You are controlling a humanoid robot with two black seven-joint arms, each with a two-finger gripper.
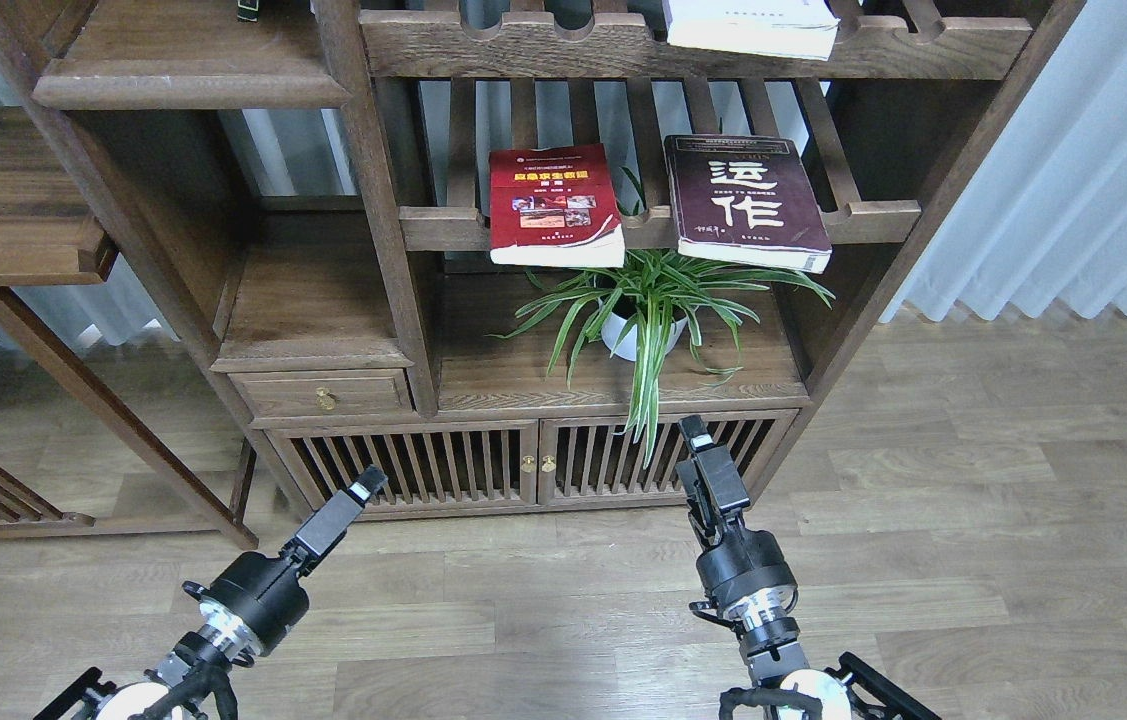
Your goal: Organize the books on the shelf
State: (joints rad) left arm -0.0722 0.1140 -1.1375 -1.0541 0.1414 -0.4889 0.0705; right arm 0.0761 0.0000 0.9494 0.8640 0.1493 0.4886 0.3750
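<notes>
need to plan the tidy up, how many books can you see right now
3. The red book and the maroon book lie side by side on the middle slatted rack above the potted plant; the white book lies on the rack above, partly cut off. Others may be out of view.

We see a big wooden unit. The red book (553,205) and the dark maroon book (745,200) lie side by side on a slatted rack (443,228), a little apart. The white book (751,25) lies on the rack above. A green plant in a white pot (635,335) stands below the books. Our left gripper (368,485) and right gripper (691,430) hang low over the floor, holding nothing. We cannot tell if they are open.
</notes>
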